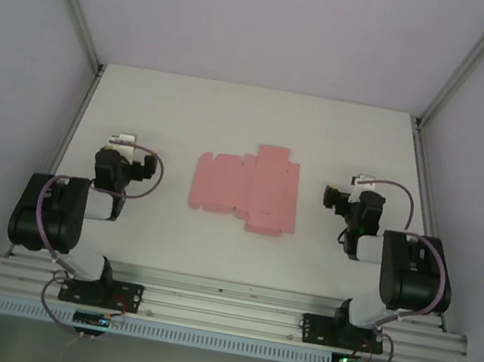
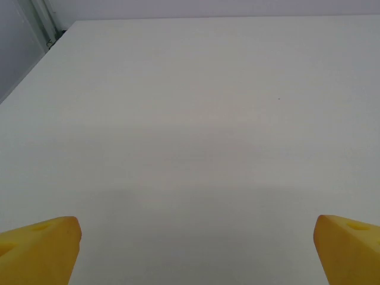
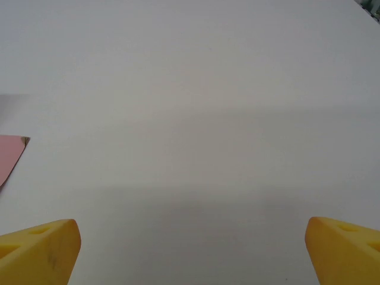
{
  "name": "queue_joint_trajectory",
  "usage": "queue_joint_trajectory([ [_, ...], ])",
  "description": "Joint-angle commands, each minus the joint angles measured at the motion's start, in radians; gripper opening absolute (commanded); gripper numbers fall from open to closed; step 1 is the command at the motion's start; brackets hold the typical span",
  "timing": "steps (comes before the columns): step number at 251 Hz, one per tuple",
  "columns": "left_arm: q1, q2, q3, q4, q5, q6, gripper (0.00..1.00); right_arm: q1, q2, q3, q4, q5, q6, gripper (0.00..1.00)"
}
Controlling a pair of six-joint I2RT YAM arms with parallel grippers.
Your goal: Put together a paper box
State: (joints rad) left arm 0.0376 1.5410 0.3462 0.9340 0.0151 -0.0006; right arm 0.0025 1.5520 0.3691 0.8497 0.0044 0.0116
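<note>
Assembly not yet begun: we are looking at the very start.
The paper box (image 1: pixel 245 191) is lying as a flat pink die-cut sheet on the table (image 1: pixel 179 114), between our two arms, one corner peeking into the right wrist view. We are holding the left gripper (image 2: pixel 195 252) and the right gripper (image 3: pixel 191 252) with fingers spread wide and empty, each well apart from the sheet. We are judging that no fold is made; every wall, flap and tab is left to do.

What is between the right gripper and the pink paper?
Just bare table between the right gripper and paper, in the top view.
</note>
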Motion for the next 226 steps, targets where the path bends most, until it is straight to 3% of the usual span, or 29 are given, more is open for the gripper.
queue_joint_trajectory([
  [1,0.004,-0.001,0.02,-0.001,0.023,-0.006,1.0,-0.003,-0.004,0.008,0.013,0.016,0.009,0.99],
  [226,0.003,-0.001,0.021,-0.005,0.023,-0.007,1.0,-0.006,-0.003,0.01,0.007,0.0,0.01,0.99],
])
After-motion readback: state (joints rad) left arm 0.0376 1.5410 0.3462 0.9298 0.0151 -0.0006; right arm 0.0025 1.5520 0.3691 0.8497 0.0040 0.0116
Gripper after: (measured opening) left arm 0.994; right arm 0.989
